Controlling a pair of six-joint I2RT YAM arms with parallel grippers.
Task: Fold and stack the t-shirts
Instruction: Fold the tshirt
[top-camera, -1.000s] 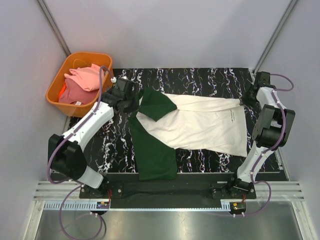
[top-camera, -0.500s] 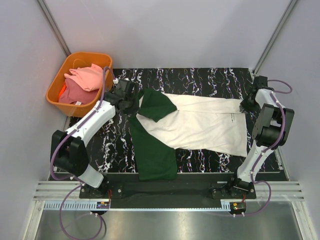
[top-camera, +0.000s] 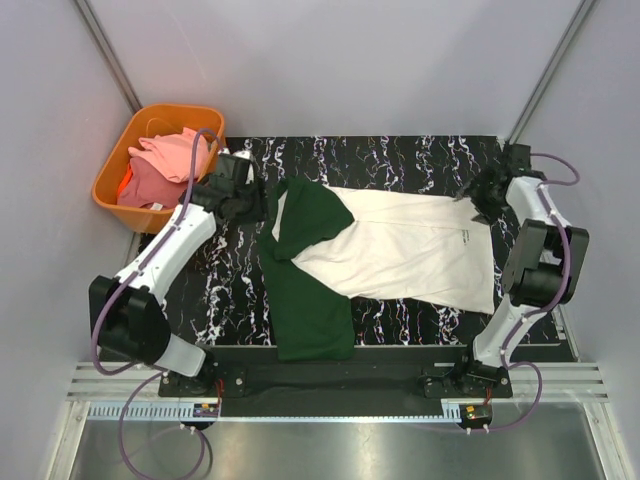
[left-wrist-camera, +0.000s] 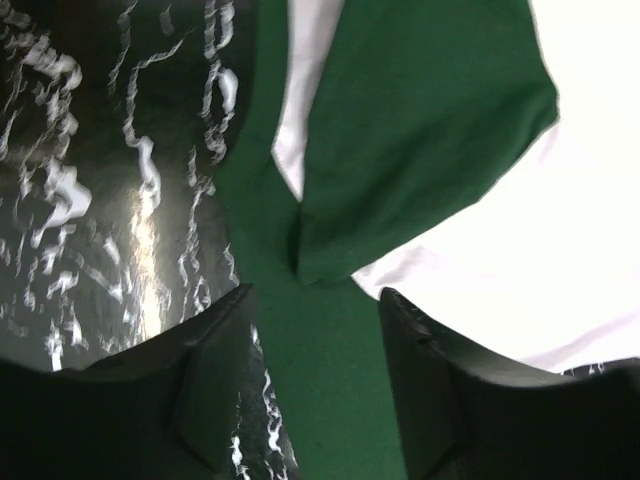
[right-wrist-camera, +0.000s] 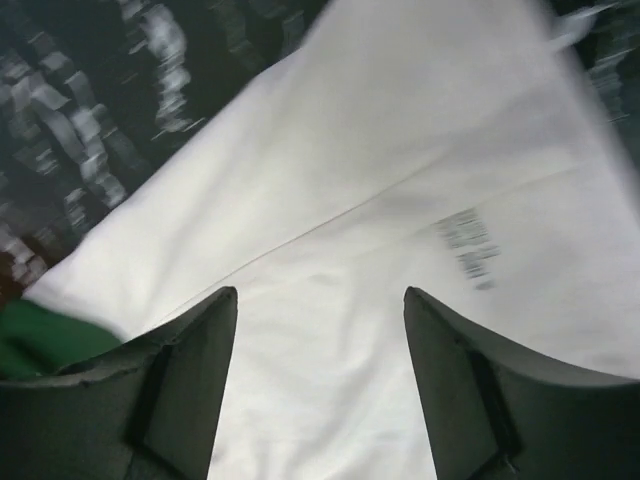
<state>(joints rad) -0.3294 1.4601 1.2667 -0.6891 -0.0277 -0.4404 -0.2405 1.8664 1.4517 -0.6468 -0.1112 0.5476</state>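
A cream t-shirt (top-camera: 400, 250) with dark green sleeves lies spread across the black marbled mat (top-camera: 400, 155). One green sleeve (top-camera: 310, 210) is folded in over the chest; the other (top-camera: 310, 315) points toward the near edge. My left gripper (top-camera: 255, 205) stands open just left of the folded sleeve. In its wrist view the left gripper (left-wrist-camera: 315, 295) hovers over green cloth (left-wrist-camera: 420, 130) with nothing pinched. My right gripper (top-camera: 478, 195) is open at the shirt's far right corner. In its own view the right gripper (right-wrist-camera: 320, 292) hangs above cream cloth (right-wrist-camera: 380, 150). Pink and coral t-shirts (top-camera: 170, 155) lie bunched in the basket.
An orange basket (top-camera: 110, 165) sits at the far left, on the mat's corner. Grey walls close in the back and both sides. A small printed label (right-wrist-camera: 470, 245) shows on the cream cloth near the right gripper.
Both grippers went from shut to open and let go of the folded sleeve and the shirt's far right corner. The left one drew back a little to the left; the right one shifted slightly left.
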